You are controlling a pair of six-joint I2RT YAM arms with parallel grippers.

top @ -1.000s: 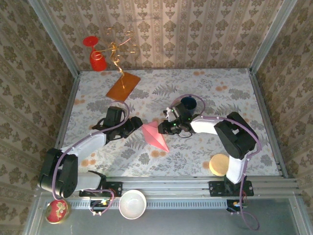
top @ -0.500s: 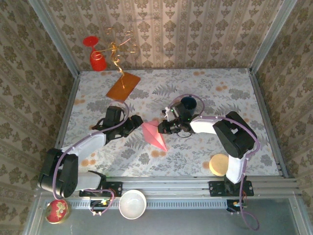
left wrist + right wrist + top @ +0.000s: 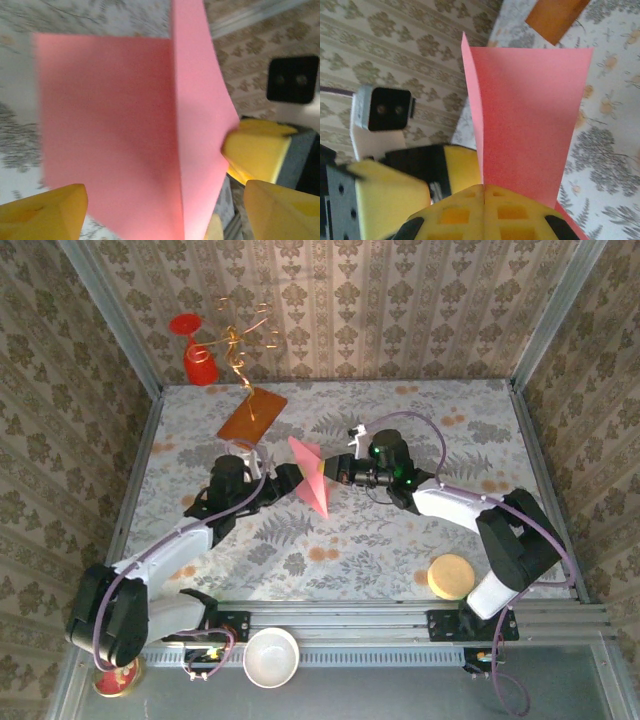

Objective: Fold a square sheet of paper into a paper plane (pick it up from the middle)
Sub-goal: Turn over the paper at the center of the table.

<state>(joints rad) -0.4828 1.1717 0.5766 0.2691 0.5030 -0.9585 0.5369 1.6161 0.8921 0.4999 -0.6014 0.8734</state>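
Now the creased pink-red sheet of paper [image 3: 311, 476] stands upright in the air above the flower-patterned surface [image 3: 400, 540], between the two arms. The right claw [image 3: 334, 472] is clamped tight on its edge. The left claw [image 3: 284, 480] gapes wide, its yellow fingers [image 3: 42, 210] flanking the sheet of paper without gripping. A round white bowl [image 3: 271, 660] sits near the arm bases.

creased sheet of paper [image 3: 530, 115] pinched by right end effector [image 3: 484, 194], orange board [image 3: 555, 17] beyond

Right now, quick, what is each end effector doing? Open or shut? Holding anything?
Left end effector: open, fingers on either side of the sheet of paper.
Right end effector: shut, pinching the sheet of paper.
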